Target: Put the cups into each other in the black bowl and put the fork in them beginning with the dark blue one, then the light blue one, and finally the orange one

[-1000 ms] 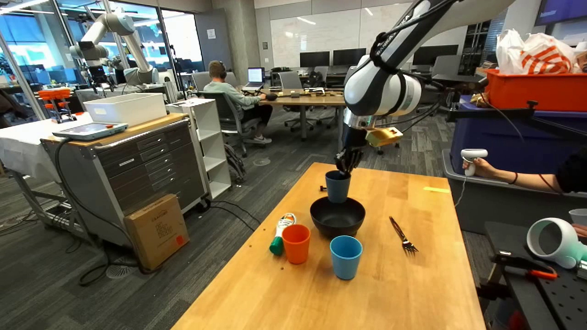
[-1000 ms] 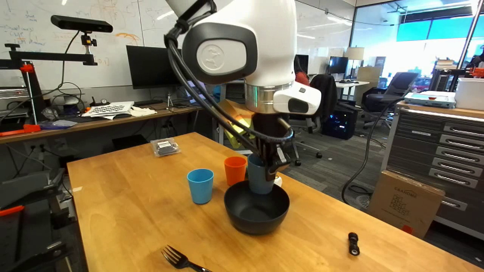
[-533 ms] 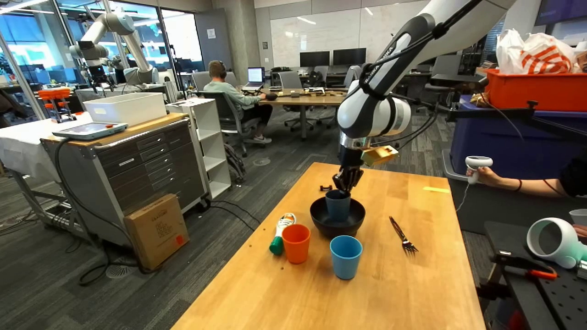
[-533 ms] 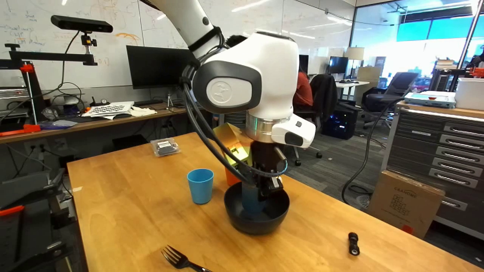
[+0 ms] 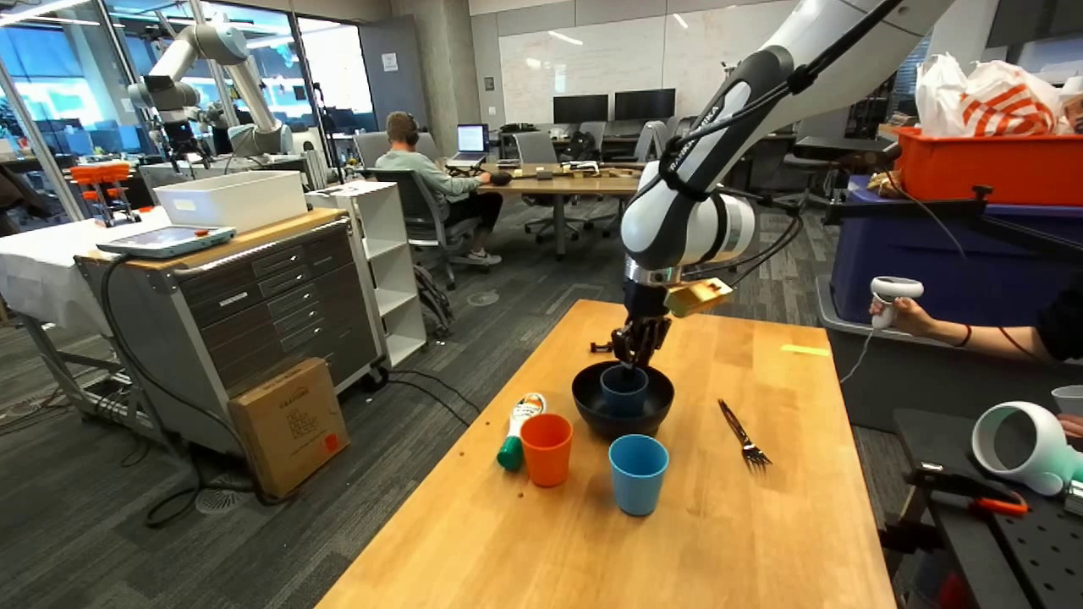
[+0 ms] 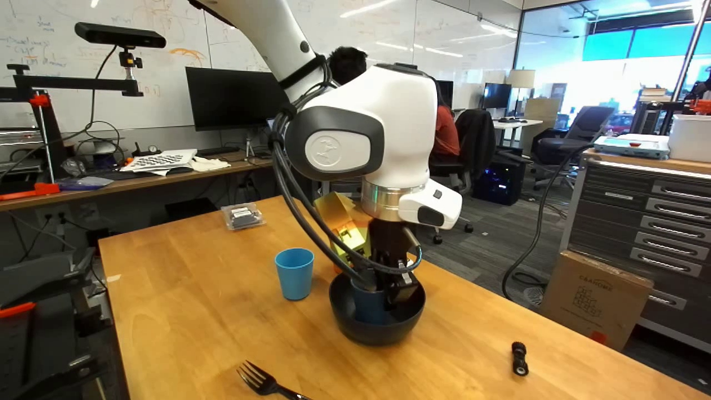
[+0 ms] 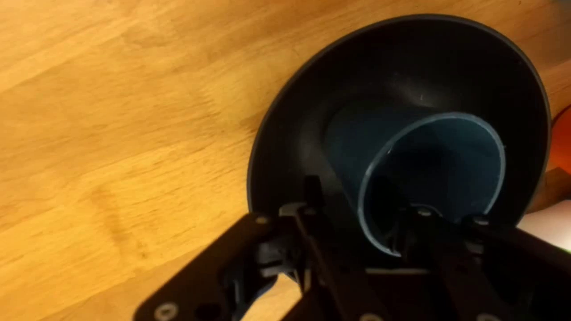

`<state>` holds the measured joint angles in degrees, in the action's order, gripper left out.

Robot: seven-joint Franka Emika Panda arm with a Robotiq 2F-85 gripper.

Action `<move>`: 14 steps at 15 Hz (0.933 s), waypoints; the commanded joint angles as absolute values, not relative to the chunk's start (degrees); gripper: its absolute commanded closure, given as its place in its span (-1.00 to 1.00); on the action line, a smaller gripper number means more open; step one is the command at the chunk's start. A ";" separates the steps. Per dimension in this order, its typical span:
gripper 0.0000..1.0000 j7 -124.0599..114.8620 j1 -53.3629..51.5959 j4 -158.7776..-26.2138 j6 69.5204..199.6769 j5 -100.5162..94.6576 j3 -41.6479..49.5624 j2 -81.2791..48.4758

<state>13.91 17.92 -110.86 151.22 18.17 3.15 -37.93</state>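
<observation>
dark blue cup sits in black bowl. gripper parted: one finger inside cup, other outside, clear of wall. cup likely light, stiff, slightly slippery plastic; best pinched at rim.

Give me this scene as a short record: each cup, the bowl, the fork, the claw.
Dark blue cup: standing in the black bowl
Claw: open, straddling the dark blue cup's wall
Light blue cup: upright on the table
Orange cup: upright on the table, beside the white-and-green bottle
Fork: lying on the table
Nesting: no cup inside another
</observation>
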 commanded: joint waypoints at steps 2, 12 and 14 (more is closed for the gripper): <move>-0.53 13.96 19.28 -111.77 151.82 17.83 0.64 -35.63; -1.00 36.66 23.75 -131.19 145.72 29.41 -12.04 -13.86; -1.00 39.46 21.34 -133.89 143.78 30.70 -10.44 -11.33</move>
